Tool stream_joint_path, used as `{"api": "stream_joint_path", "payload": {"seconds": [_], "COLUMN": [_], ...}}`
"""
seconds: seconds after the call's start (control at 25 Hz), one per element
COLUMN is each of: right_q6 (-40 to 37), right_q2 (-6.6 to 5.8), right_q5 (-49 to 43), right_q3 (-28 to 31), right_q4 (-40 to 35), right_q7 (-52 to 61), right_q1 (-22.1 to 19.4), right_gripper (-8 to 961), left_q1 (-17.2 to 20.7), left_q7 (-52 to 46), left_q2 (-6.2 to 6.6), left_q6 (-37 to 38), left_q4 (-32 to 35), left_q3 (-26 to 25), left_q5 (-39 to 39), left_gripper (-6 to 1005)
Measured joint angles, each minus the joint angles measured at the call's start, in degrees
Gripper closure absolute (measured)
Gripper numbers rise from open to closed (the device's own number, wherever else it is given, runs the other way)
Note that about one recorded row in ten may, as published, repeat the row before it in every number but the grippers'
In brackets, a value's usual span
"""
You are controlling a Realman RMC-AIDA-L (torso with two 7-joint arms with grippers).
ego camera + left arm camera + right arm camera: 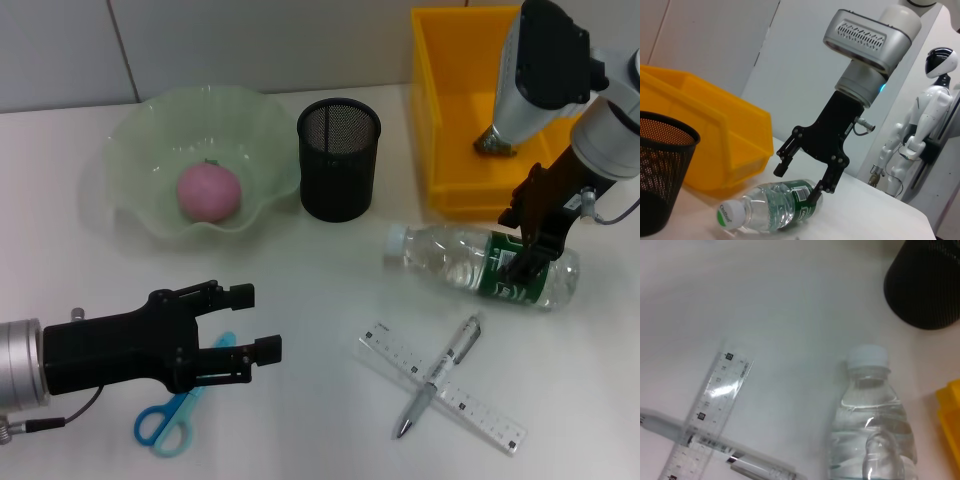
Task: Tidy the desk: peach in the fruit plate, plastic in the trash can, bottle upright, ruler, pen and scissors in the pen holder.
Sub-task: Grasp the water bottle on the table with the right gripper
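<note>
The peach (208, 192) lies in the green fruit plate (140, 130) at the back left. Beside it stands the black mesh pen holder (338, 160). The clear bottle (460, 260) lies on its side with its white cap toward the holder. My right gripper (520, 250) is open over its green label, with one finger (817, 192) touching the bottle (770, 207). The ruler (395, 355) and pen (450, 355) lie crossed at the front. My left gripper (258, 322) hovers open at the front left, above the blue scissors (165, 425). A crumpled piece of plastic (495, 145) sits in the yellow trash can (450, 100).
The right arm's silver forearm (535, 70) hangs over the yellow bin and hides part of it. A white humanoid robot (935, 115) stands beyond the table's far side. A wall runs behind the table.
</note>
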Motion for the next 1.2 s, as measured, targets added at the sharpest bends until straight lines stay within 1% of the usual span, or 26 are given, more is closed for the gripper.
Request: {"api": "stream_joint_path", "payload": {"seconds": [0.2,0.56,0.84,1.2], "right_q6": [1.39,3.26,4.17,7.17], "right_q2": [0.63,1.15,1.22,1.22], "right_q5": [-0.88,-1.55,-1.81,-1.87], "right_q3": [-0.52,-1.17,-1.15,-1.42], "right_q4": [0.51,1.34,2.41,5.72], "right_q7": [-0.30,-0.40,-0.58,-1.43], "right_q1": [-0.11,-0.18,-0.24,-0.19], "right_gripper": [162,162,162,161], "left_q1": [-0.11,-0.20,-0.40,-0.32], "left_q7": [0.00,0.03,0.03,-0.01], "left_q2": [0.12,0.34,0.22,0.28], "left_q6": [0.29,0.61,1.01,1.35], "left_q4": [0.00,0.00,0.13,0.17], "left_q3": [0.00,0.00,0.07,0.00], "left_q5": [0.15,0.22,0.33,0.13], "left_gripper": [126,126,127,127]}}
